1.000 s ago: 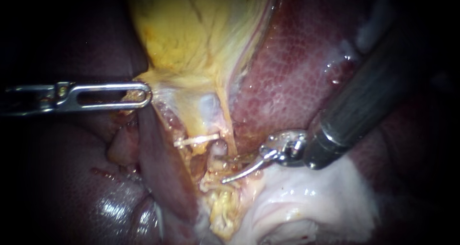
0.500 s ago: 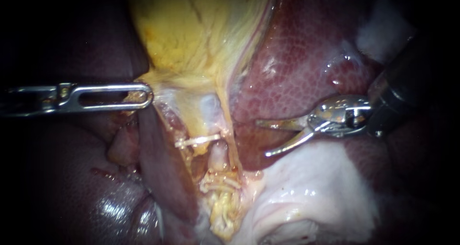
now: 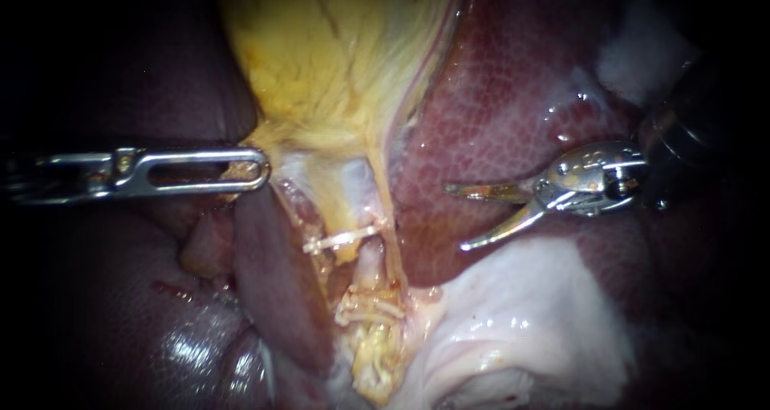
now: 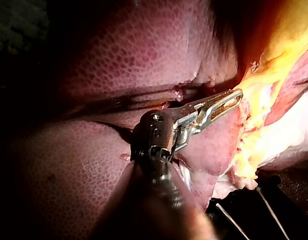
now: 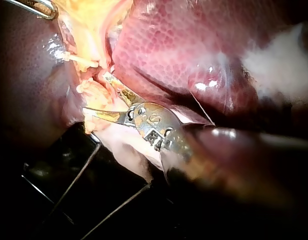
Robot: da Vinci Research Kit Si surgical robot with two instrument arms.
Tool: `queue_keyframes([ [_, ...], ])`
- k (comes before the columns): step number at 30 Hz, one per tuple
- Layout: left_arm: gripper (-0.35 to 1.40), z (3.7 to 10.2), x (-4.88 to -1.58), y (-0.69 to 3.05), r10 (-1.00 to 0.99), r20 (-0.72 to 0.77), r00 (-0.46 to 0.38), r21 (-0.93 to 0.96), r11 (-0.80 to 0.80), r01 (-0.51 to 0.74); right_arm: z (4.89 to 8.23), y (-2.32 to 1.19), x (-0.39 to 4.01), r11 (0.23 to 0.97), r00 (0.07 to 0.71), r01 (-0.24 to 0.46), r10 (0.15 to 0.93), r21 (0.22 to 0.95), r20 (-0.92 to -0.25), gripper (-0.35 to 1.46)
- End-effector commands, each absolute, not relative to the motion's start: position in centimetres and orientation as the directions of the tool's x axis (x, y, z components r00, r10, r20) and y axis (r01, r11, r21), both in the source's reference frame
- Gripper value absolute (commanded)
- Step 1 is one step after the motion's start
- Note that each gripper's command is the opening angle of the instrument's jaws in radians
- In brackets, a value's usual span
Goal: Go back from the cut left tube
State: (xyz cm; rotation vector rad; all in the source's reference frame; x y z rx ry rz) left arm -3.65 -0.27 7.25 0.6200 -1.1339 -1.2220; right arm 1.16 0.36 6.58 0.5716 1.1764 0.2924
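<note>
Maroon liver [image 3: 513, 97] — wet, mottled, right instrument [image 3: 455, 218], jaws apart

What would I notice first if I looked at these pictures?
The big yellow gallbladder glows at the top middle, against the dark red, speckled liver. The shiny silver right instrument comes in from the right, its curved jaws open over the liver, clear of the thin white clip below the gallbladder. The slotted silver left instrument grips the gallbladder's lower edge.
</note>
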Motion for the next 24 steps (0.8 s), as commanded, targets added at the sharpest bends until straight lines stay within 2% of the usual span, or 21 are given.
queue_keyframes([
  [1, -0.35, 7.28, -3.69, -0.27, -0.941, 0.333, -0.052, 0.868, 0.285, 0.406, 6.57, 0.36, 1.15, 0.822, 0.369, 0.078, 0.502, 0.564, -0.782, 1.43],
  [10, -0.35, 7.46, -3.97, -0.29, -0.946, 0.322, -0.038, 0.871, 0.281, 0.402, 6.52, 0.37, 1.13, 0.821, 0.372, 0.077, 0.502, 0.565, -0.781, 1.43],
  [24, -0.35, 7.47, -4.00, -0.29, -0.946, 0.321, -0.034, 0.871, 0.281, 0.402, 6.45, 0.39, 1.11, 0.819, 0.361, 0.076, 0.509, 0.569, -0.781, 1.43],
])
